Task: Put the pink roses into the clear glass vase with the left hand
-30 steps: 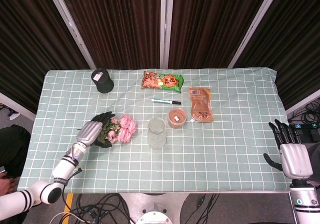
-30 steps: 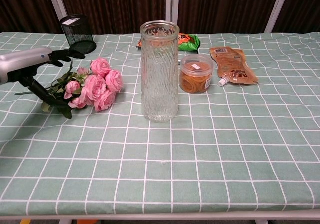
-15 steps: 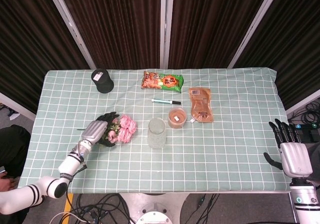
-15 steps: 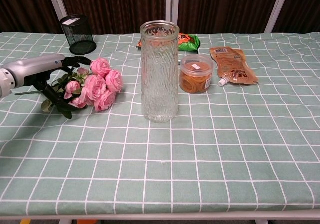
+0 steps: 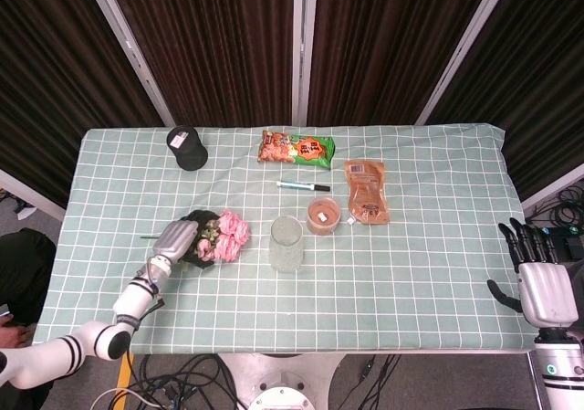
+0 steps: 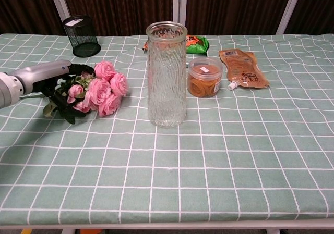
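The bunch of pink roses [image 5: 230, 234] [image 6: 102, 90] lies on the checked cloth, blooms pointing right, green stems to the left. My left hand [image 5: 176, 240] [image 6: 44, 73] is low over the stems and leaves, its dark fingers [image 6: 61, 99] spread on either side of them; the bunch still rests on the table. The clear ribbed glass vase [image 5: 286, 243] [image 6: 166, 77] stands upright and empty just right of the blooms. My right hand [image 5: 544, 288] hangs beyond the table's front right corner, fingers apart and holding nothing.
A black mesh cup [image 5: 187, 147] [image 6: 81, 35] stands at the back left. Behind and right of the vase are a snack packet [image 5: 296, 147], a marker [image 5: 303, 186], an orange tub [image 5: 323, 215] [image 6: 204, 76] and a brown pouch [image 5: 366, 191] [image 6: 241, 67].
My left hand has come down and moved right onto the rose stems, its fingers now around them. The roses and vase have not moved. The right hand has drifted slightly right.
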You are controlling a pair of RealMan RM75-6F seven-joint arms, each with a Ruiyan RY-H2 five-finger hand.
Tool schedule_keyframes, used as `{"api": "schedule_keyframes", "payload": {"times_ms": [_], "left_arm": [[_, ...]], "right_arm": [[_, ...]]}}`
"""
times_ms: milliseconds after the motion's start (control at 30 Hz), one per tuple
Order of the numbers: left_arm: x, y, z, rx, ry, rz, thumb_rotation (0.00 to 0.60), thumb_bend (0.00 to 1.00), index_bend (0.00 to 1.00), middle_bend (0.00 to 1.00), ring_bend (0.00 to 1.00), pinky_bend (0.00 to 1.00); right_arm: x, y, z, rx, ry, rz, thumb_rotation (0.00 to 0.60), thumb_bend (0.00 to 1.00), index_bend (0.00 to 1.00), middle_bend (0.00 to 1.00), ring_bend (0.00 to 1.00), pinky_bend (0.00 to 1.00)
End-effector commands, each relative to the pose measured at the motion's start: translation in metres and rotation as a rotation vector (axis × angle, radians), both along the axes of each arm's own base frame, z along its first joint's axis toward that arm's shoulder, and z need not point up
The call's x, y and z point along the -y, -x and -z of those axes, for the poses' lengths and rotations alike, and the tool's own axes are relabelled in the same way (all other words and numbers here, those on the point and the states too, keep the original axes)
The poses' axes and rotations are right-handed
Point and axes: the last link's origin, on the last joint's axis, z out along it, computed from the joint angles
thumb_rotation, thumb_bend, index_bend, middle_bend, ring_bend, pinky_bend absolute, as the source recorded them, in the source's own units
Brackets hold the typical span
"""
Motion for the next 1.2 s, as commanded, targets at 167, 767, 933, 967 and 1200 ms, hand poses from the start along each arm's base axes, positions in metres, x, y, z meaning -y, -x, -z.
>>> {"api": "schedule_keyframes", "payload": {"times_ms": [167,767,933,967,1200], "left_arm": [[0.001,0.003,0.004,0.015,-0.011,-0.021,0.600,0.16,0.32,0.29,0.23,0.35],[0.006,0.005,-0.037,0.140,-0.147,-0.057,0.600,0.22,0.50,0.46,0.36,0.45],[0.006,0.007,-0.058,0.187,-0.225,-0.063,0.600,0.23,0.52,0.48,0.38,0.47],[0.005,0.006,-0.063,0.194,-0.240,-0.062,0.600,0.23,0.52,0.48,0.39,0.48],[-0.001,0.002,-0.096,0.225,-0.345,-0.053,0.600,0.23,0.52,0.49,0.39,0.49]], "right_arm": [[0.001,0.002,0.001,0.002,-0.004,0.006,0.600,0.13,0.00,0.00,0.00,0.00],[-0.002,0.003,-0.002,0.002,0.003,0.011,0.600,0.13,0.00,0.00,0.00,0.00],[-0.009,0.008,0.003,0.008,-0.011,0.017,0.600,0.13,0.00,0.00,0.00,0.00],[-0.011,0.010,0.004,0.013,-0.014,0.019,0.600,0.13,0.00,0.00,0.00,0.00],[-0.024,0.022,0.013,-0.007,-0.025,0.021,0.600,0.13,0.00,0.00,0.00,0.00]]}}
